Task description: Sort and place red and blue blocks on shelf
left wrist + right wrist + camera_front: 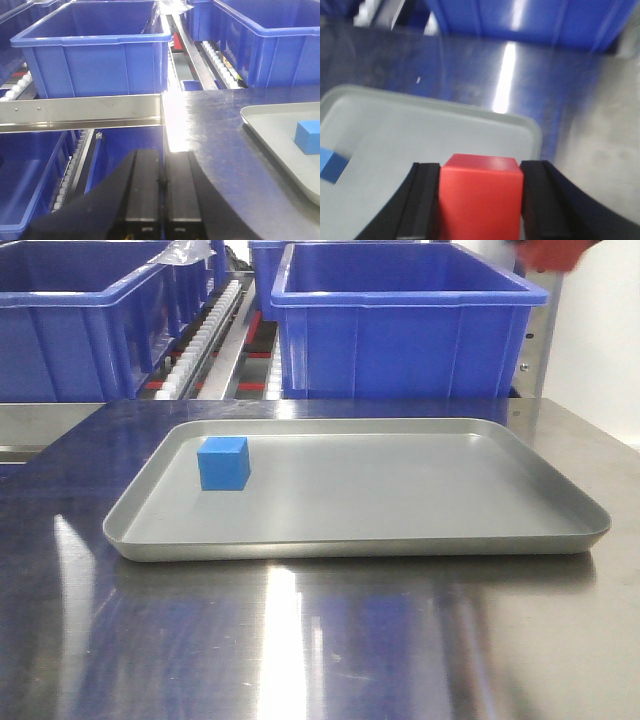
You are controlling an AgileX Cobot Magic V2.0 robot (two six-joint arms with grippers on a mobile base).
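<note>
Right claw (481, 172), red block (481, 202) above tray (445, 135)

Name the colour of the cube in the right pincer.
The small matte cube is red; right wrist view.

Bright red matte cube (481, 195), plain. Bright blue matte cube (223, 462), plain. Flat metal tray (350, 548), pale grey. Large plastic bins (400, 335), deep blue. My right gripper (481, 172) and left gripper (163, 157), black.

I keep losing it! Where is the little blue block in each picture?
Front view: the blue block sits in the left part of the grey tray.
Left wrist view: at the right edge, on the tray.
Right wrist view: at the lower left edge, partly cut off, on the tray.
Shared landmark: the grey tray.
</note>
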